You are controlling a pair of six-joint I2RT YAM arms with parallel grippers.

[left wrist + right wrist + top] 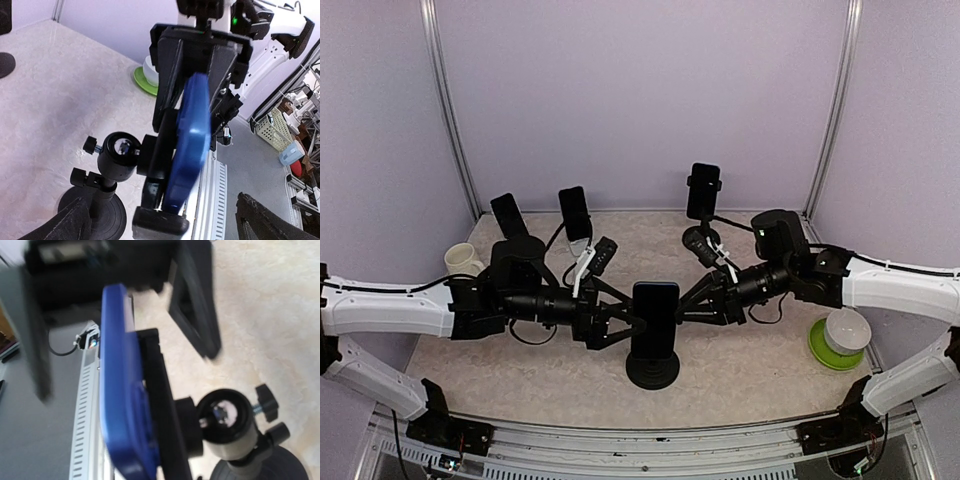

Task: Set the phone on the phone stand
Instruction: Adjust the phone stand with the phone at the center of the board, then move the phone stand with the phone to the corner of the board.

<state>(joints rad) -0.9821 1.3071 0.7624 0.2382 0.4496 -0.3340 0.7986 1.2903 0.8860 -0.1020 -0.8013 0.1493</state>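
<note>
The phone (655, 310), in a blue case, stands upright in the cradle of the black phone stand (653, 372) at the front centre. My left gripper (615, 322) is just left of it, open wide; its fingers (75, 222) show at the bottom corners of the left wrist view, apart from the phone (192, 140). My right gripper (695, 300) reaches the phone's right edge. In the right wrist view the phone (122, 405) and cradle run down to the bottom edge, and the gripper's own fingers are hidden. The stand's ball joint (227, 422) is beside it.
Three other stands holding dark phones (507, 215) (575, 215) (703, 190) line the back. A cream cup (462, 260) sits at the left. A white bowl on a green plate (840, 340) sits at the right. Purple walls enclose the table.
</note>
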